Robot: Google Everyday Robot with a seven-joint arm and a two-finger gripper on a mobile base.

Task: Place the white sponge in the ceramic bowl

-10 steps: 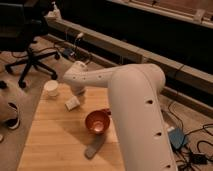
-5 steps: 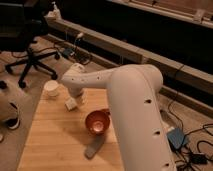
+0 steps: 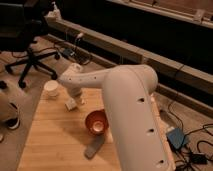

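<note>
The white sponge (image 3: 70, 104) is a small white block on the wooden table (image 3: 50, 140), left of centre. The ceramic bowl (image 3: 96, 122), copper-orange inside with a reddish-brown rim, stands on the table to the sponge's lower right. My white arm reaches from the right across the table. My gripper (image 3: 76, 98) hangs at its far end, right at the sponge and just to its upper right. The arm hides only part of the gripper.
A round white cup (image 3: 51, 88) stands at the table's far left corner, behind the sponge. A flat grey object (image 3: 94, 147) lies in front of the bowl. An office chair (image 3: 27, 55) and cables sit on the floor beyond the table.
My arm's end has shifted slightly left and down toward the sponge. The sponge and bowl have stayed in place.
</note>
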